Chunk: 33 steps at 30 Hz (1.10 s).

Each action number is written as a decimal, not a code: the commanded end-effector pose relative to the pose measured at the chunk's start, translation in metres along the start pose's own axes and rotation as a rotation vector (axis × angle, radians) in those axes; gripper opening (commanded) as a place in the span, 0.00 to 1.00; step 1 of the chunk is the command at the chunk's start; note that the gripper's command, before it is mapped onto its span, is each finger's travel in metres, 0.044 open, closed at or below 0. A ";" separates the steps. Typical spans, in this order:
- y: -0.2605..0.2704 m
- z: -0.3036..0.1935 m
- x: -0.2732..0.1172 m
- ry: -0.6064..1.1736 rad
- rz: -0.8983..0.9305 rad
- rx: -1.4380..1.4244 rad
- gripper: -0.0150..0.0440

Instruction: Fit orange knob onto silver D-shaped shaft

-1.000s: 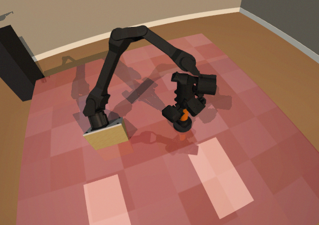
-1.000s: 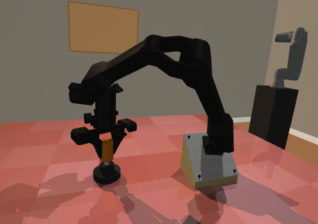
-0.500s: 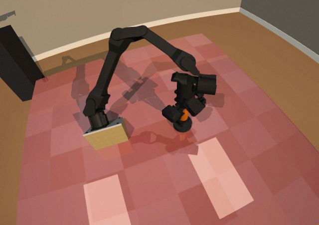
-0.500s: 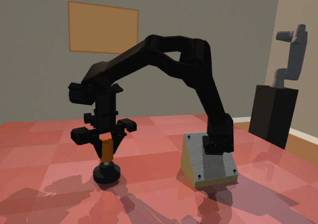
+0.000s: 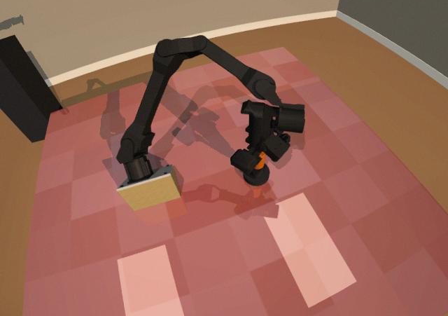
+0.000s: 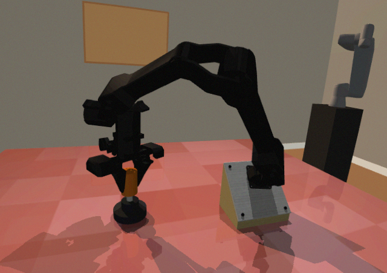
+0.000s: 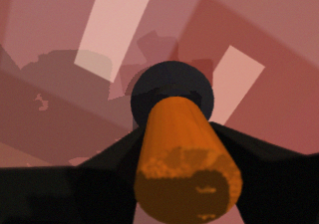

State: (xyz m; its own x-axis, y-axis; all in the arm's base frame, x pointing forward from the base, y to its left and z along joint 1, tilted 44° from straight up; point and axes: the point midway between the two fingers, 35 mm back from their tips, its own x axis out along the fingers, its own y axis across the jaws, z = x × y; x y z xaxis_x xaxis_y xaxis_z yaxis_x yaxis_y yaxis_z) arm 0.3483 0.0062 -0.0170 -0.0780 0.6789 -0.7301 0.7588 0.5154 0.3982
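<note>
The orange knob (image 5: 261,162) (image 6: 130,182) (image 7: 181,134) is upright between the fingers, directly over the round black pedestal (image 5: 256,176) (image 6: 129,213) (image 7: 145,92). My gripper (image 6: 130,187) (image 7: 176,129) is shut on the knob. In the exterior view a short length of the silver shaft (image 6: 129,198) shows between the knob's underside and the pedestal's raised collar. The knob's lower end is at the shaft's top part and is not down on the pedestal. The hole, its flat side and the shaft's flat side are hidden.
The arm's base stands on a wedge-shaped block (image 5: 152,193) (image 6: 229,198) with a grey top plate, off to one side of the pedestal. A dark column (image 5: 22,88) (image 6: 332,141) stands beyond the red tiled surface, with a grey arm (image 6: 361,66) on top.
</note>
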 end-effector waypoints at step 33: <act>0.000 0.000 0.004 -0.001 0.002 -0.078 0.25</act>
State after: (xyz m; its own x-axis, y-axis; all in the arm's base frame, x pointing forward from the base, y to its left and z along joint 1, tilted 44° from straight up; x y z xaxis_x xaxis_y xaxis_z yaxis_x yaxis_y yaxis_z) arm 0.3468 0.0081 -0.0188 -0.0777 0.6773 -0.7315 0.7079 0.5542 0.4379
